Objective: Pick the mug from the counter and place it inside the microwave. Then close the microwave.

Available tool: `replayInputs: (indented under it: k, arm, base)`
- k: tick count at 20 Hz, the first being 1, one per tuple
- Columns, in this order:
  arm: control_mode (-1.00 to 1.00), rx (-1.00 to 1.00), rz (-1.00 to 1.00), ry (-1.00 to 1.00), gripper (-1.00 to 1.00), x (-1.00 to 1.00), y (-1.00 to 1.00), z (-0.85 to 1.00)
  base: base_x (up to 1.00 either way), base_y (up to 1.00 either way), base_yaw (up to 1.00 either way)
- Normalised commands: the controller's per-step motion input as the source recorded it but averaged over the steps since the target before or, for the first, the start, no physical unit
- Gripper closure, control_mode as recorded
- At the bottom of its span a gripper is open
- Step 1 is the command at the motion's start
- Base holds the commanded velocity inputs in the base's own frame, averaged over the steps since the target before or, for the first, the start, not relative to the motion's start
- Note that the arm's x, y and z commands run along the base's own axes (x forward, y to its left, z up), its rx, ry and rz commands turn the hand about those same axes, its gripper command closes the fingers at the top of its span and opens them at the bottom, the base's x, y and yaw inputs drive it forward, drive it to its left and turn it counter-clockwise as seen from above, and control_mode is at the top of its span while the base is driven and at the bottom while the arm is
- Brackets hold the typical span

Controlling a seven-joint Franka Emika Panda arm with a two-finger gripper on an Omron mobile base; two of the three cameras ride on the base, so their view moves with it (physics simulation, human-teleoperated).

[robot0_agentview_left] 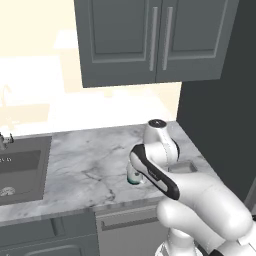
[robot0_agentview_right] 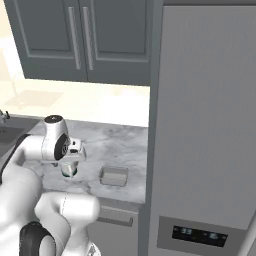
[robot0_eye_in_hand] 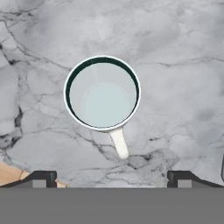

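One mug (robot0_eye_in_hand: pixel 103 93) stands upright on the counter (robot0_eye_in_hand: pixel 183 65), empty, its handle pointing toward the bottom of the hand view. We hover off to its handle side with the gripper (robot0_eye_in_hand: pixel 111 178) spread wide and nothing between the fingertips. To grasp well, we judge we should centre over the rim, keep the handle out of the fingers' path, then descend before closing. A shallow tray (robot0_agentview_right: pixel 114 176) lies well to the side, near the fridge (robot0_agentview_right: pixel 205 125).
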Motion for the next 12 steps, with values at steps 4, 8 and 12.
replayInputs:
  k: [4,8,12]
  arm:
    - [-1.0,0.0,0.01,0.0,-1.0,0.1,-0.06,-0.04]
    - [-1.0,0.0,0.02,0.0,-1.0,0.0,0.0,0.0]
    - [-1.0,0.0,0.02,0.0,-1.0,0.02,0.0,-0.05]
  base:
    - [0.0,0.0,0.0]
    - [0.0,0.0,0.0]
    - [0.0,0.0,0.0]
